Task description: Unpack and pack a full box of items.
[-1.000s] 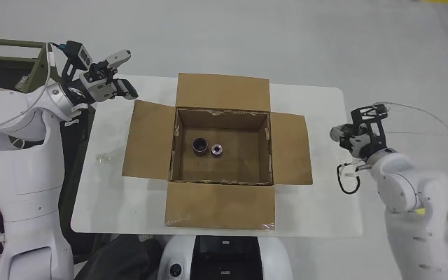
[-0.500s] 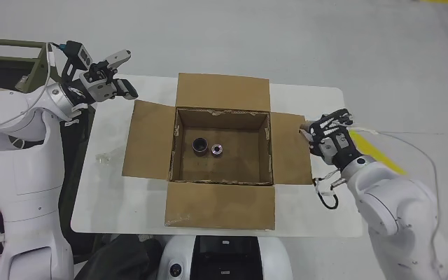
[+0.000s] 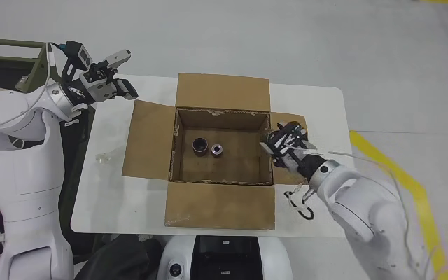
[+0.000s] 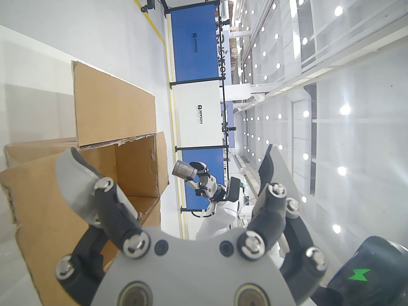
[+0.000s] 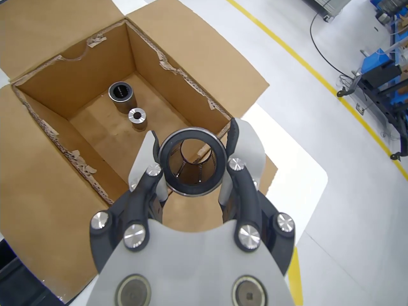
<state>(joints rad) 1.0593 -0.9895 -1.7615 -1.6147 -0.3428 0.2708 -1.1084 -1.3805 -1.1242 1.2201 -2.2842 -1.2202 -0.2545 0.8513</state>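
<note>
1. A linear bearing (image 5: 193,167) is gripped around its steel sleeve by the right end effector (image 3: 282,142), whose fingers are closed on it. It is held above the right flap, just beside the right wall of the cardboard box (image 3: 222,91).
2. Two parts stand upright on the box floor, towards its left: a second bearing (image 3: 200,145) and, just to its right, a smaller metal bushing (image 3: 216,149).
3. The left end effector (image 3: 124,71) is held open and empty at the far left corner of the worktop (image 3: 112,203), apart from the box.
4. The task is judged partly done. The held bearing is going in, not coming out.
</note>
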